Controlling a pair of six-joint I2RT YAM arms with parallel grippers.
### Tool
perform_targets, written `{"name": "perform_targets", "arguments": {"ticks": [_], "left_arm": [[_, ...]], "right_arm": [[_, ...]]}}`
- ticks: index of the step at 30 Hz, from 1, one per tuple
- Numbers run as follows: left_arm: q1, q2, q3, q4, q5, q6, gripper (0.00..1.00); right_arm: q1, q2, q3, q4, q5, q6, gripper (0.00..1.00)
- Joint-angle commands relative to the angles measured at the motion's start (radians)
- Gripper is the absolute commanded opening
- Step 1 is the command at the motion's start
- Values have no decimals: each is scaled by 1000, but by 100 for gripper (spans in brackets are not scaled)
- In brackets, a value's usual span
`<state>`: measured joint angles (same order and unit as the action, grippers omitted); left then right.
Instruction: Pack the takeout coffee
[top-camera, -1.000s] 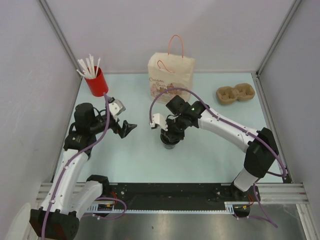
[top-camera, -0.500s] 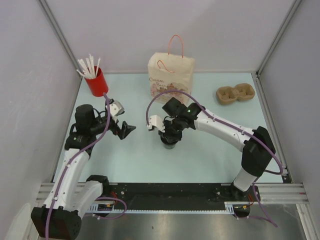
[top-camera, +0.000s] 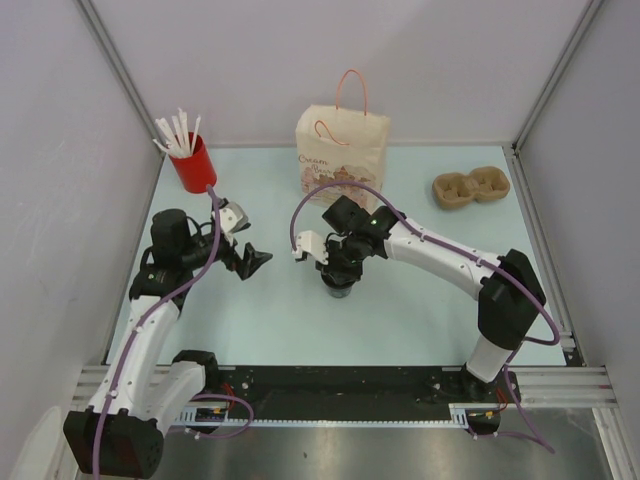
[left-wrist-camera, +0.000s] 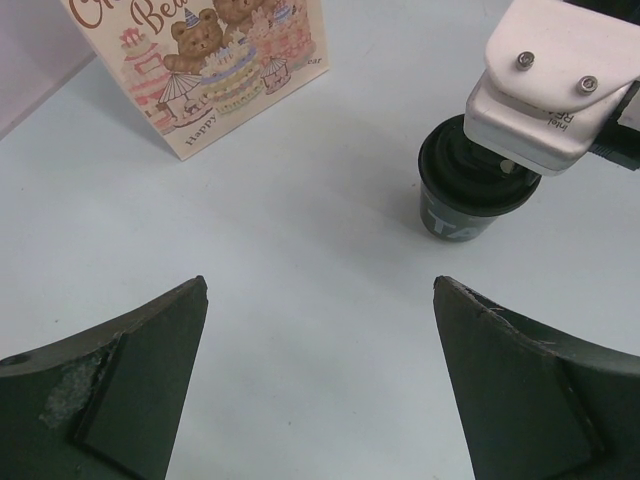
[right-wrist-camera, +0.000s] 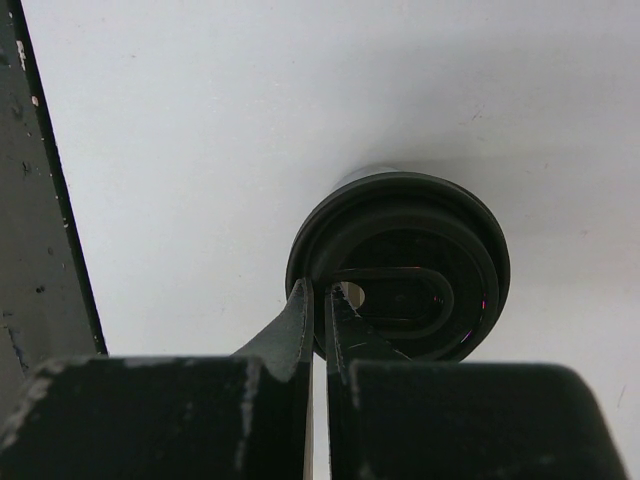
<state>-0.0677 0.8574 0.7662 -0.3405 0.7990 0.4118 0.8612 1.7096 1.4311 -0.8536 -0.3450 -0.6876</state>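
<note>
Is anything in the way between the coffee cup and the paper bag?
Nothing visible does. Only bare table lies between the coffee cup and the paper bag; the right hand is pressing its shut fingers on the cup's lid.

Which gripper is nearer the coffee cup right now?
Right. The right gripper sits directly over the cup, its shut tips at the rim. The left gripper hangs open, well apart from the cup, off to its left.
</note>
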Motion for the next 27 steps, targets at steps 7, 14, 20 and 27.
{"name": "perform_targets", "arguments": {"ticks": [7, 14, 20, 27], "left_arm": [[23, -3, -5, 46, 55, 27, 99], [29, -3, -7, 43, 68, 30, 99], [34, -1, -10, 43, 74, 32, 99], [35, 5, -10, 43, 80, 33, 99]], "right_arm": [[6, 21, 19, 10, 1, 7, 0], [4, 36, 8, -4, -6, -4, 0], [9, 30, 8, -5, -2, -12, 7], [15, -16, 8, 1, 6, -23, 29]]}}
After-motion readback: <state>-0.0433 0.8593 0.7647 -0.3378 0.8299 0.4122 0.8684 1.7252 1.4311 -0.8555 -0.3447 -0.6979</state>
